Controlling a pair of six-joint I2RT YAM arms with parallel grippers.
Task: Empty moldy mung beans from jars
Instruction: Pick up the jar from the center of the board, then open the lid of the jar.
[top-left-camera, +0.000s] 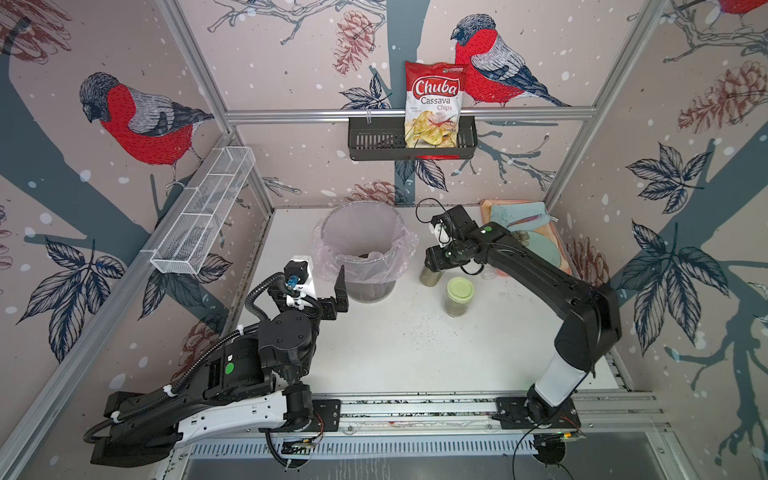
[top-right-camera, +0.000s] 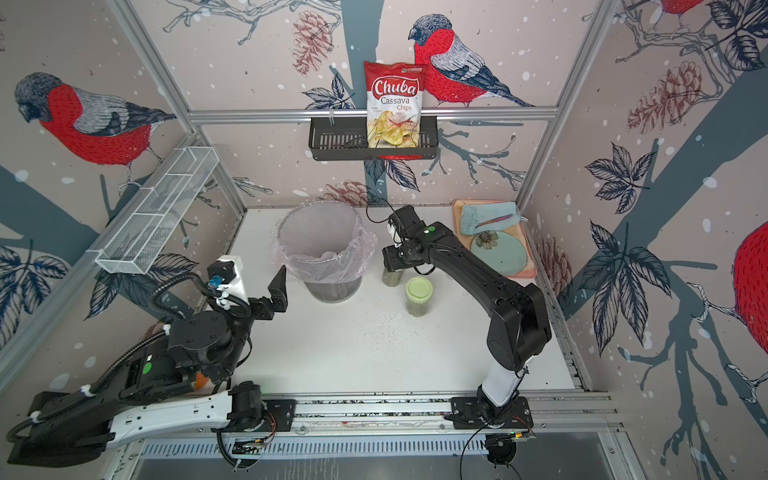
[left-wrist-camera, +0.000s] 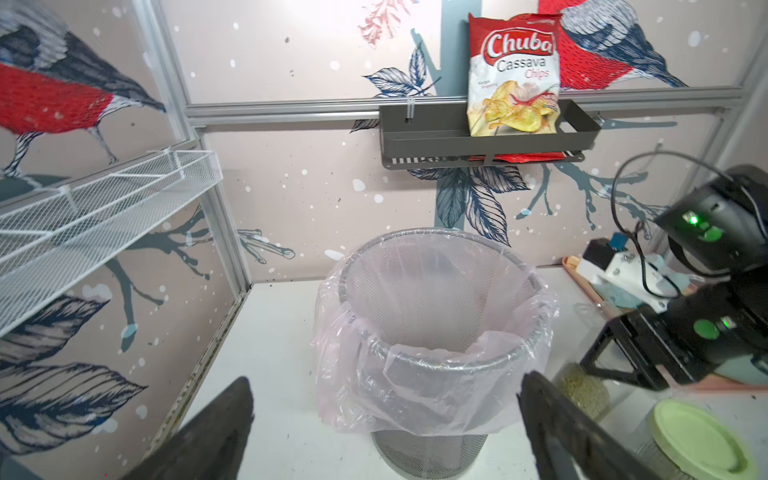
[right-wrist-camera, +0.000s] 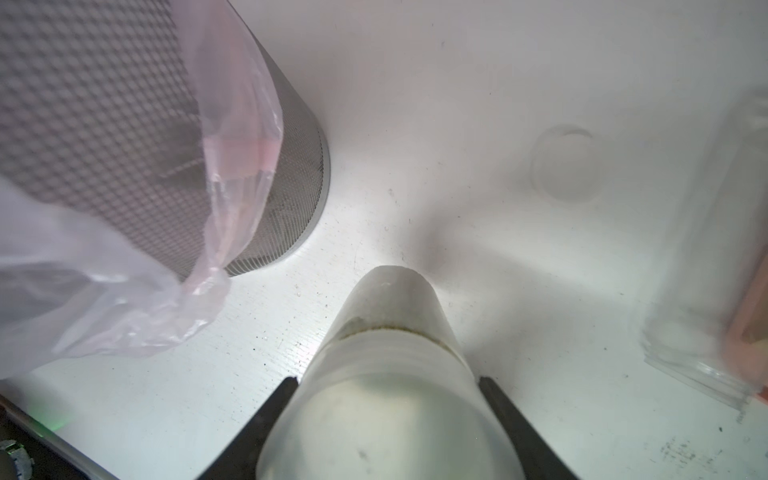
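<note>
My right gripper (top-left-camera: 432, 261) (right-wrist-camera: 388, 380) is shut on a tall clear jar (top-left-camera: 430, 276) (right-wrist-camera: 390, 332), one finger on each side near its lid. It is upright, just right of the bin, with mung beans (left-wrist-camera: 584, 388) in its lower part. A wider jar with a pale green lid (top-left-camera: 459, 296) (top-right-camera: 419, 296) stands in front of it, also holding beans. A clear empty tube (right-wrist-camera: 715, 249) lies by the pink tray. My left gripper (top-left-camera: 338, 291) (left-wrist-camera: 386, 386) hangs open and empty, left of the bin.
A mesh bin lined with a pinkish bag (top-left-camera: 370, 286) (top-right-camera: 328, 286) stands at the back middle. A pink tray (top-left-camera: 486, 205) with a teal plate and blue cloth sits back right. A loose clear lid (right-wrist-camera: 567, 164) lies on the table. Black specks dot the white tabletop.
</note>
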